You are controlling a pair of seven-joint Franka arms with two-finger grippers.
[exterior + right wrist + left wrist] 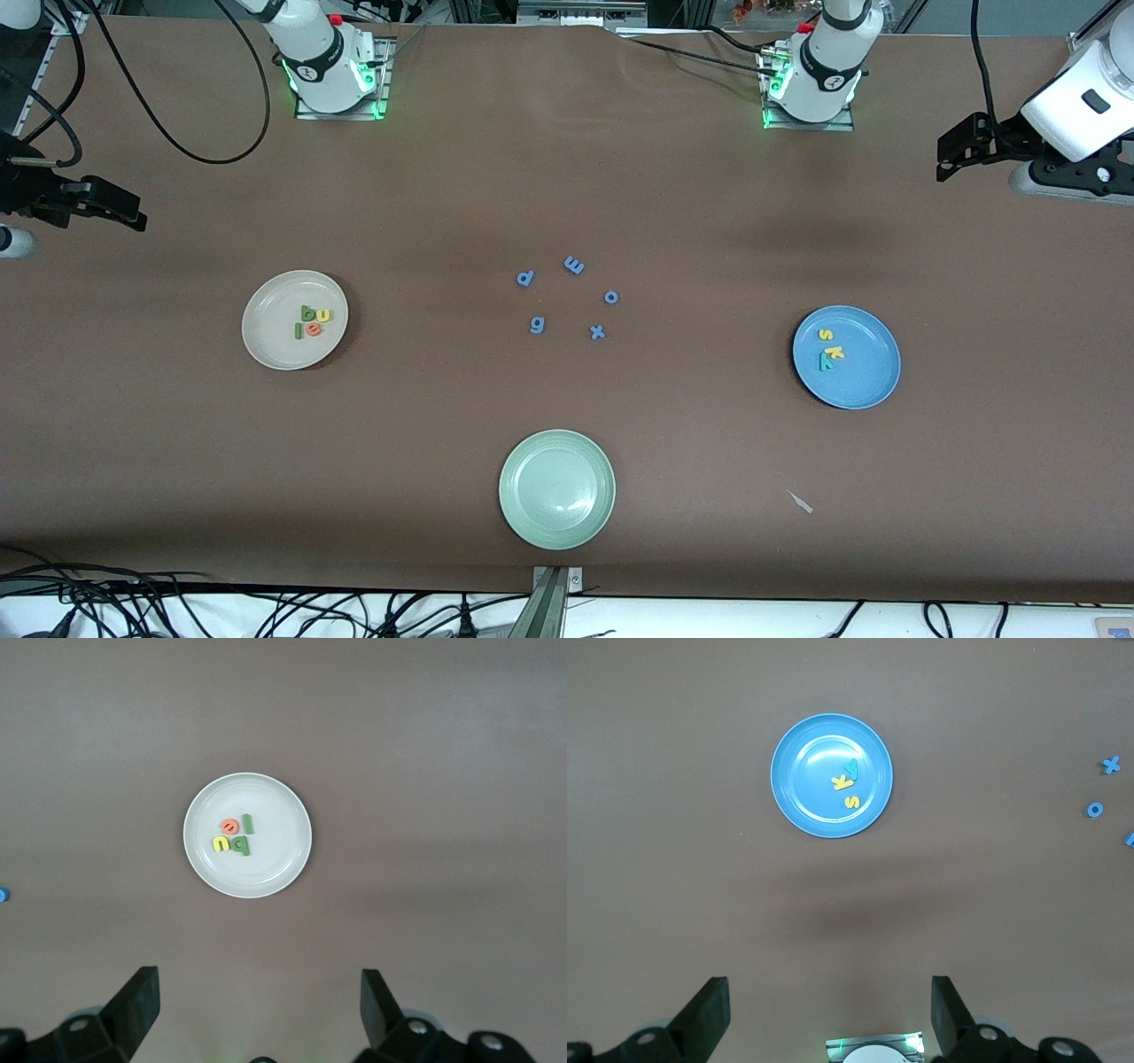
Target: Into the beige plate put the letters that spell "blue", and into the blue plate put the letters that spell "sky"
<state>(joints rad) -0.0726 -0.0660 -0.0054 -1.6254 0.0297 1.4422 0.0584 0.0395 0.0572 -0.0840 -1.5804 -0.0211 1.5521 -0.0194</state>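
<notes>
Low in the front frame a pale green plate (556,488) is seen. Mid-frame, b, l, u, e (312,322) are held in the beige plate (266,341); s, k, y (829,350) in the blue plate (864,377). At the upper edges, right gripper (133,215) and left gripper (948,155) are parked, jaws spread.

A brown mat (567,177) covers the whole table, smooth but for a faint crease near the middle of the edge where the bases stand. Soft dark shadows lie in bands across it, one along the edge nearest the front camera. Green light glows on the mat at two spots along the base edge. A small pale scrap (801,501) lies on the mat toward the left arm's end. Black cables (177,133) loop over one corner, and more cables (221,611) tangle on the white floor (709,616) below the near edge, beside a metal bracket (551,602).
</notes>
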